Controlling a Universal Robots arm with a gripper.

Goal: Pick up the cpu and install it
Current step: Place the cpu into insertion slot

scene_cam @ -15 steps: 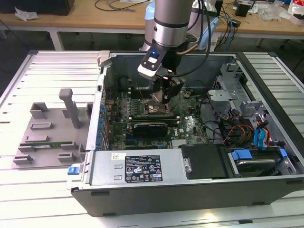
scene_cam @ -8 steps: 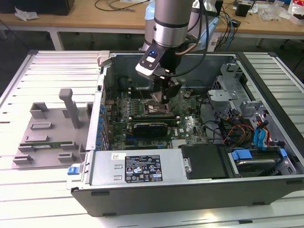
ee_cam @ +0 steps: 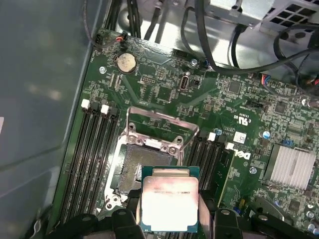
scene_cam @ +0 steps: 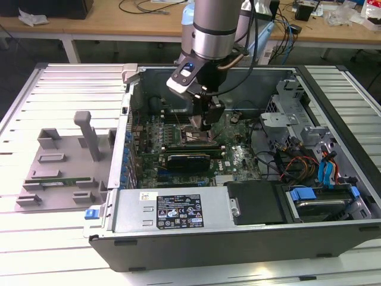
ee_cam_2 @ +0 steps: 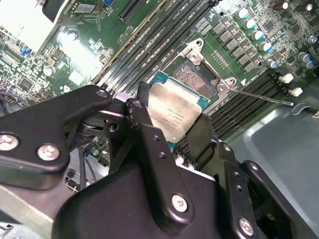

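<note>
Holding the small flat square cpu (ee_cam: 170,201) with its dull silver metal lid and thin green rim, I have my black two-finger gripper (ee_cam: 169,213) closed to the chip's width, one finger (ee_cam_2: 144,124) against each of two opposite edges. I judge this to be the placing step: the pick is done, the seating is not.

The chip hangs between my fingertips, low inside the open grey computer case (scene_cam: 238,220). It is just short of the uncovered square socket (ee_cam: 130,167) on the green motherboard (ee_cam: 164,84). The socket lies just past my fingertips, and the chip overlaps its nearer edge. The socket's silver metal load frame (ee_cam: 159,122) stands raised on its far side, out of my way. I cannot tell whether chip and socket touch.

Seating calls for centring the chip over the socket, edges square to it, and a level, gentle descent, since the contacts look delicate.

The cpu lies flat, lid up toward my wrist and underside to the board. It is nearly square, so it has no marked long axis; its edges run roughly in line with the socket's.
</note>
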